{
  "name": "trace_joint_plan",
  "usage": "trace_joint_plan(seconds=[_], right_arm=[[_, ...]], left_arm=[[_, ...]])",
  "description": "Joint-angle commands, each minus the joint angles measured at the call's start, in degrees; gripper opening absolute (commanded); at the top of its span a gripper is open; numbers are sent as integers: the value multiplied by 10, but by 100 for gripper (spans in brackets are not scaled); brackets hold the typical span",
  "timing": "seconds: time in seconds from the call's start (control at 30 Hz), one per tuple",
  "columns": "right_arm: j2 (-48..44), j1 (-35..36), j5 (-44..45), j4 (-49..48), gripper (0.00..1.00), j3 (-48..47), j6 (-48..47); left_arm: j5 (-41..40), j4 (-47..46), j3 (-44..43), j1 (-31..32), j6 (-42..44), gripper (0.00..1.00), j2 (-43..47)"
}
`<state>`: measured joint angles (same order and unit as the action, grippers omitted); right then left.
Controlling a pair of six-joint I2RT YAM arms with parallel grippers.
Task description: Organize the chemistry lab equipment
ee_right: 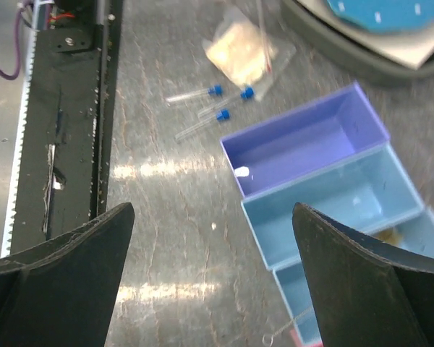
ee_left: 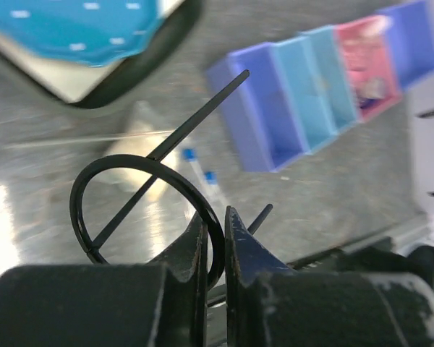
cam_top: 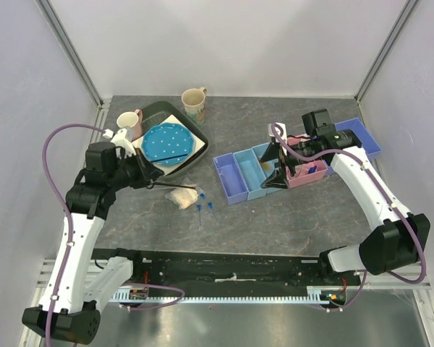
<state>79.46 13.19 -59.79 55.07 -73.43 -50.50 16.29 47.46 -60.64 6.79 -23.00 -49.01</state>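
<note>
Now the black wire frame (ee_left: 202, 119) is pinched by its ring in the closed left gripper (ee_left: 215, 217), held over the table (ee_right: 166, 238) near the whitish bag (ee_right: 239, 54) and blue-capped tubes (ee_right: 202, 110); the right gripper (ee_right: 211, 211) hangs spread wide above the purple bin (ee_right: 304, 144) and light-blue bin (ee_right: 333, 206)

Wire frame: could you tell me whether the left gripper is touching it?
Touching. The left wrist view shows the left gripper shut on the wire frame, with its ring pinched between the fingertips.
</note>
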Motion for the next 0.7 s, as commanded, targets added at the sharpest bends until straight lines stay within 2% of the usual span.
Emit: trace_joint_plan(seconds=[0.0, 0.1, 0.23, 0.27, 0.37, 0.43, 0.63, 0.67], right_arm=[[-7, 40, -79, 29, 98, -58, -40], [4, 93, -77, 28, 98, -103, -7], [14, 202, 30, -11, 98, -157, 63], [15, 217, 83, -27, 98, -160, 70], [24, 275, 169, -29, 98, -167, 74], [32, 309, 197, -25, 98, -167, 85], [60, 365, 257, -24, 78, -169, 126], [66, 367, 263, -31, 70, -170, 141]], left_arm=[[187, -172, 31, 24, -116, 2, 16], [189, -234, 44, 65, -161, 2, 16], [165, -294, 55, 138, -201, 2, 0], [159, -303, 58, 148, -207, 2, -8], [144, -341, 65, 176, -229, 2, -20], [121, -348, 66, 189, -236, 2, -25], [70, -359, 79, 206, -250, 2, -24], [69, -363, 81, 207, -252, 2, -23]])
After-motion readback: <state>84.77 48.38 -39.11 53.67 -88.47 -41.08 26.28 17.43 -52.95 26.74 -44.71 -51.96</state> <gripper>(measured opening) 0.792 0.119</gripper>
